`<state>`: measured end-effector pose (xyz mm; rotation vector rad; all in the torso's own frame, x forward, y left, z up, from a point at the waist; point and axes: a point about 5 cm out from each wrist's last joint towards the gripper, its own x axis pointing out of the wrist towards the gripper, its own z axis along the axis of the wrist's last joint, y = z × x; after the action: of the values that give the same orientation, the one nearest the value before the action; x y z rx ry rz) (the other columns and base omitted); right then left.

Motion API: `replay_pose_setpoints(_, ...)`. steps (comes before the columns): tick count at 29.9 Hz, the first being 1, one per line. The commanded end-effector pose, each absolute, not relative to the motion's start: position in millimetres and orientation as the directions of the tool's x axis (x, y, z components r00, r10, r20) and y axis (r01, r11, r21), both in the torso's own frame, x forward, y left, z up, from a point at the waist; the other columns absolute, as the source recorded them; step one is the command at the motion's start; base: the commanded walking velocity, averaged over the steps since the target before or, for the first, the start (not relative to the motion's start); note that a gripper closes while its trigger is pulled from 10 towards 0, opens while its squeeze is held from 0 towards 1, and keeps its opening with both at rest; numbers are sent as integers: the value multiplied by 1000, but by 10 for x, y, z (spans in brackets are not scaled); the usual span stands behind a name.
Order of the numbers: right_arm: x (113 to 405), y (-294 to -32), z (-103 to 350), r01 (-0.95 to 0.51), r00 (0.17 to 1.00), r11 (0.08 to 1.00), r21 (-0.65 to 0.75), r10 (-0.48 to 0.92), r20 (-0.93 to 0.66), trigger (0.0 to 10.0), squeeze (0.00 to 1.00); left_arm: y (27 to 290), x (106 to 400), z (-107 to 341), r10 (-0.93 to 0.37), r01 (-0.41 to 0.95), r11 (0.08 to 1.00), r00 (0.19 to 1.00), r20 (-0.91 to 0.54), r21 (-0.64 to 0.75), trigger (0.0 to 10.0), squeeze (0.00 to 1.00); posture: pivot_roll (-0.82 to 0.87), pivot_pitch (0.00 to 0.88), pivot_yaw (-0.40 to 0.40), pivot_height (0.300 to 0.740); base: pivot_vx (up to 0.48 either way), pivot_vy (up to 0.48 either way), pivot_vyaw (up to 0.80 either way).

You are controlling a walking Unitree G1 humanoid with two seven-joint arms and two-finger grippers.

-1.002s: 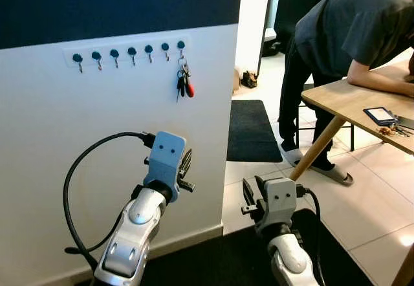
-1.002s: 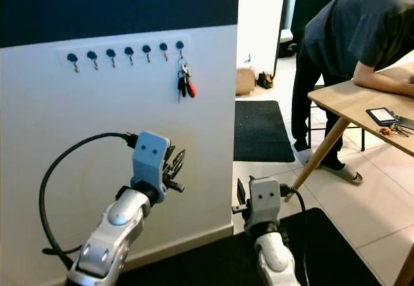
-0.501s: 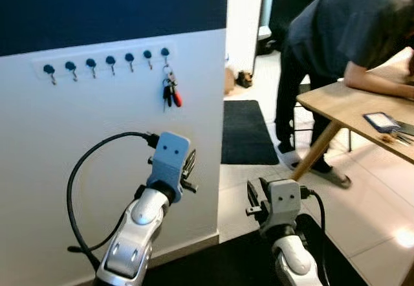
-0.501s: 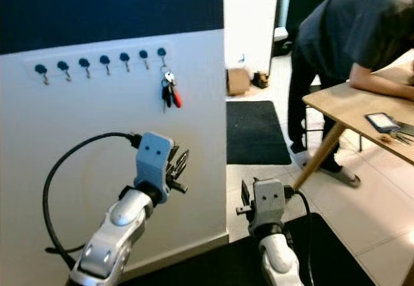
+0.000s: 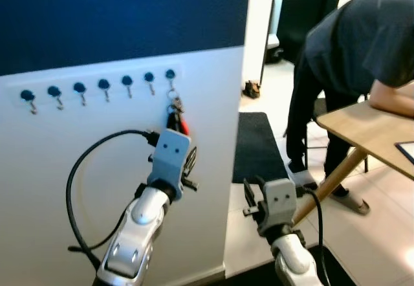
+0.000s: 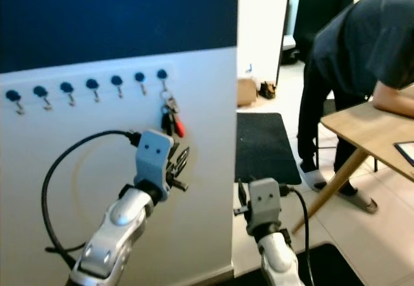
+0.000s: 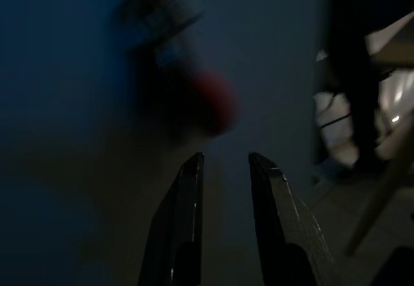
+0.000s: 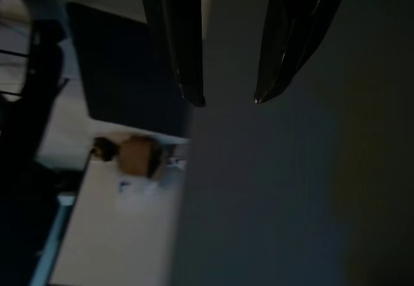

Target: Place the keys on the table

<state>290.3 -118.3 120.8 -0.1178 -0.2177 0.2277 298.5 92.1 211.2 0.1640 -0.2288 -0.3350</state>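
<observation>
A bunch of keys (image 5: 176, 117) with a red fob hangs from the rightmost hook of a rail on the white wall. My left gripper (image 5: 189, 169) is raised just below the keys and pointed at them; its fingers stand open with nothing between them. In the left wrist view the keys (image 7: 206, 105) are a dark blur with a red patch a little beyond the fingertips (image 7: 193, 163). My right gripper (image 5: 248, 199) is held lower, near the wall's corner, open and empty. The wooden table (image 5: 372, 137) stands at the right.
A person (image 5: 362, 46) in dark clothes leans on the table at the right. A black mat (image 5: 259, 147) lies on the tiled floor past the wall's corner. A row of several hooks (image 5: 103, 87) runs along the wall. A dark device (image 5: 406, 150) lies on the table.
The camera has come closer to the wall and shifted, so the keys now sit lower in view, right above my left gripper. Both grippers have moved along with the camera.
</observation>
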Motion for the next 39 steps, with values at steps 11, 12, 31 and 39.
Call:
replay_pose_setpoints(11,2872,-1116,1190,-256,942,960,-118,275,195,10000,0,961,2933,2112,-350,321,933,915,200,165,10000,0,104,88,65,740,97,0,463)
replay_pose_setpoints(12,2869,-1115,1186,-258,941,959,-117,277,194,10000,0,963,2915,2111,-358,330,930,912,202,163,10000,0,103,88,65,740,0,0,0)
replay_pose_setpoints(31,2846,-1146,1719,-218,879,959,-181,274,391,10000,0,1282,2611,2108,-283,250,952,939,194,178,10000,0,115,99,70,740,0,0,0)
replay_pose_setpoints(39,3005,-1006,2240,-318,819,948,-25,288,496,10000,0,1369,2638,2241,-228,181,962,944,238,203,10000,0,130,109,58,740,0,0,0)
